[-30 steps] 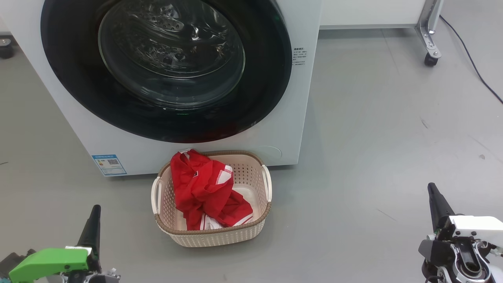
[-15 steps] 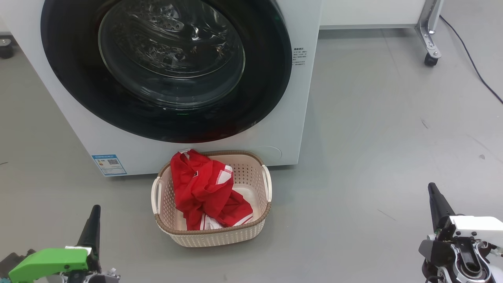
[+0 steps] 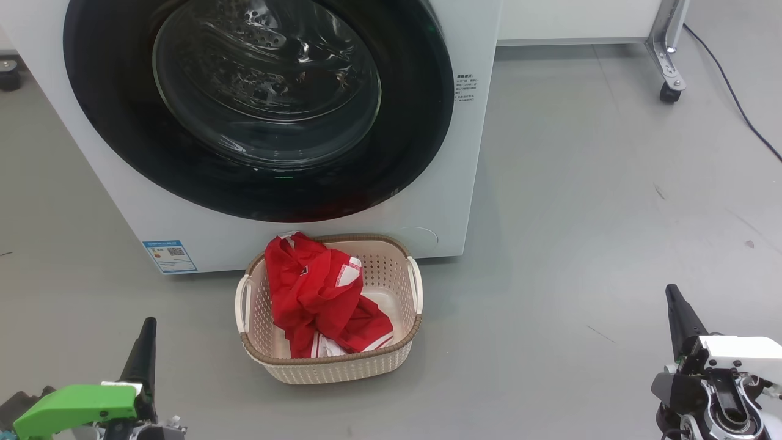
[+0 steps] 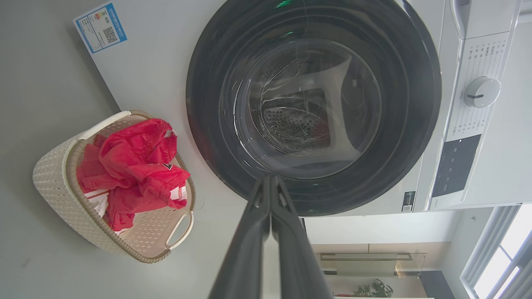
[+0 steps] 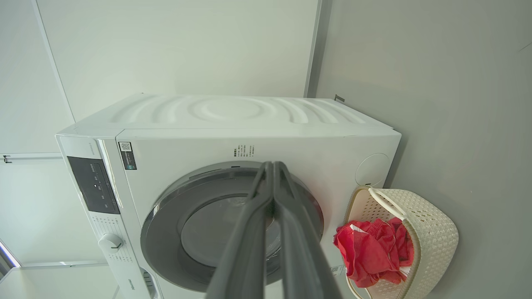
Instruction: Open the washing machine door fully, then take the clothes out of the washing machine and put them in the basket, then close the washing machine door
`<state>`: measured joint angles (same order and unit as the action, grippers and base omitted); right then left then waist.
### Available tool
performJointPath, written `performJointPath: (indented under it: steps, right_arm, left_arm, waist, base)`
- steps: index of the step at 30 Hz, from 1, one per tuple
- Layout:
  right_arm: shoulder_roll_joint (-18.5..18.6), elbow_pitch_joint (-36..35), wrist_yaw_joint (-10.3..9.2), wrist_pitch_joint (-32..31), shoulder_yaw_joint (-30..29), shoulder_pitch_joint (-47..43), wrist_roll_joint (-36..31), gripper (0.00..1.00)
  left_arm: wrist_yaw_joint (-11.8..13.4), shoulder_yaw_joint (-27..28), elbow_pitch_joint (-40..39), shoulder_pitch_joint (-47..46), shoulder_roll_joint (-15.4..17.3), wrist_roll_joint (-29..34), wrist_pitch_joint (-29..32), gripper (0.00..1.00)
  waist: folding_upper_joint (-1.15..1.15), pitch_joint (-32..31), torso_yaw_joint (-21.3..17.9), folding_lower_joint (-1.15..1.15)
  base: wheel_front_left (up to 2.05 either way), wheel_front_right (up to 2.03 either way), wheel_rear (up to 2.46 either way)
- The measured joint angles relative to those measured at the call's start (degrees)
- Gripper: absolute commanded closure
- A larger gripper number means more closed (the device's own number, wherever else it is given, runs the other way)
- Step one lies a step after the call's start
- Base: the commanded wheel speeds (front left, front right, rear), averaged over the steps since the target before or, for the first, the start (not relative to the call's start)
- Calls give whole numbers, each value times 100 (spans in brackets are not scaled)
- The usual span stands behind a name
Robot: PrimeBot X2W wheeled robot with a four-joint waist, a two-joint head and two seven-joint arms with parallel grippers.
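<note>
Grey floor [image 3: 580, 214] carries the basket [image 3: 336, 370] just before the washing machine [image 3: 467, 153], clothes [image 3: 311, 293] piled inside, washing machine door [image 3: 104, 122] shut. Pinched together and empty, left hand [image 4: 270, 182] and right hand [image 5: 273, 166] hang back, seemingly because work is done.

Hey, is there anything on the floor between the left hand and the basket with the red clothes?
Nothing visible stands in the way. Just grey floor lies between the left hand and the basket, which holds the clothes.
</note>
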<state>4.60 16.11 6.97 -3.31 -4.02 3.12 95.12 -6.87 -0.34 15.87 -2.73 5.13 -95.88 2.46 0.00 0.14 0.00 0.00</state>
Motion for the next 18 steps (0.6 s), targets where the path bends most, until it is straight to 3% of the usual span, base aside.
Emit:
performJointPath:
  steps: [18]
  right_arm:
    - [-2,-1,0,-16,-16,1,0,100]
  left_arm:
    - [0,7,4,-49,-2,0,0,100]
  waist:
    - [0,0,0,0]
  base:
    - [0,0,0]
